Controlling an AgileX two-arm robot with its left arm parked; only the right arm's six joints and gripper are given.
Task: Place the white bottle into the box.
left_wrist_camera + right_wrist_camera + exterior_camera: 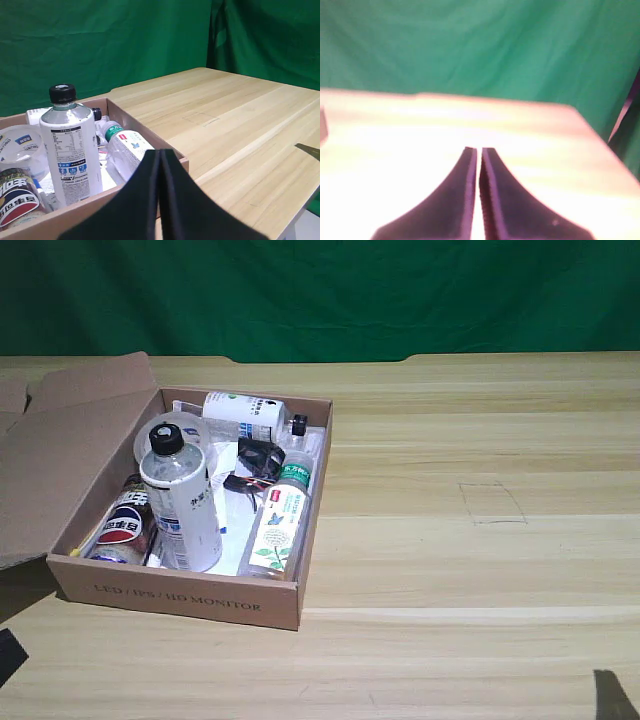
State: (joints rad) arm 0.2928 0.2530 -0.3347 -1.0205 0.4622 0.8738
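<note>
Claw (476, 155): nearest the lens in the right wrist view; two dark fingers (455, 200) pressed almost together, clenched on nothing, above bare tabletop (530, 145).
White bottle (182, 502): upright inside the box (180, 597), toward its front wall, black cap on top; left wrist view (71, 150) shows its label with blue marks and small text.
Box: open on the tabletop at the exterior view's left, flap (60, 440) laid back to the left; front print legible only in the exterior view.
Green-capped bottle (278, 522): lying along the box's right wall, just beside the white bottle.
Short white bottle (245, 416): lying against the box's back wall, clear only in the exterior view.
Pepsi bottle (124, 525): lying at the front left corner, touching the white bottle.
Pencilled rectangle (492, 504): on the tabletop, well apart from the box; also seen in the left wrist view.
Backdrop (320, 295): green cloth in all three views.
</note>
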